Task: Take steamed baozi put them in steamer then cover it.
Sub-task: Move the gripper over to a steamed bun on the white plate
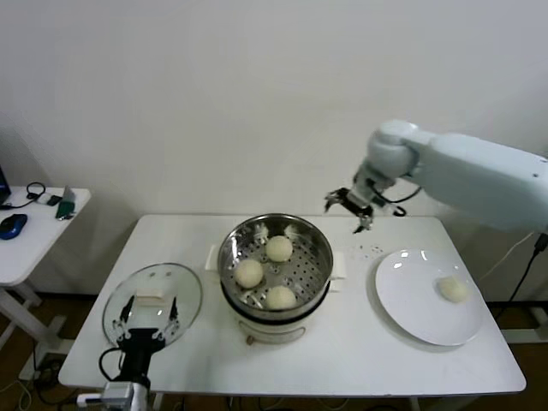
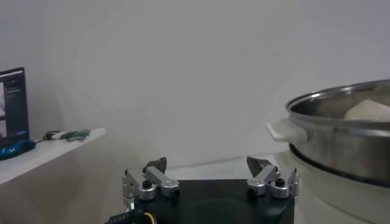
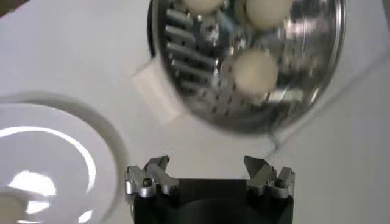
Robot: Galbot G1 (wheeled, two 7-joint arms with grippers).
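Three steamed baozi (image 1: 278,248) (image 1: 249,273) (image 1: 280,297) lie on the perforated tray of the steamer (image 1: 235,241) at the table's middle. A fourth baozi (image 1: 454,290) rests on the white plate (image 1: 407,295) to the right. The glass cover (image 1: 151,298) lies flat on the table left of the steamer. My right gripper (image 1: 349,208) hangs open and empty in the air behind the steamer's right side. From the right wrist, the steamer (image 3: 304,73) with its baozi (image 3: 256,70) and the plate (image 3: 73,158) appear below. My left gripper (image 1: 149,318) stands open over the cover, holding nothing.
A white side table (image 1: 30,244) at the far left carries a blue mouse (image 1: 12,225) and small items. The steamer's white side handle (image 2: 285,131) juts toward the left gripper (image 2: 208,167). The wall stands close behind the table.
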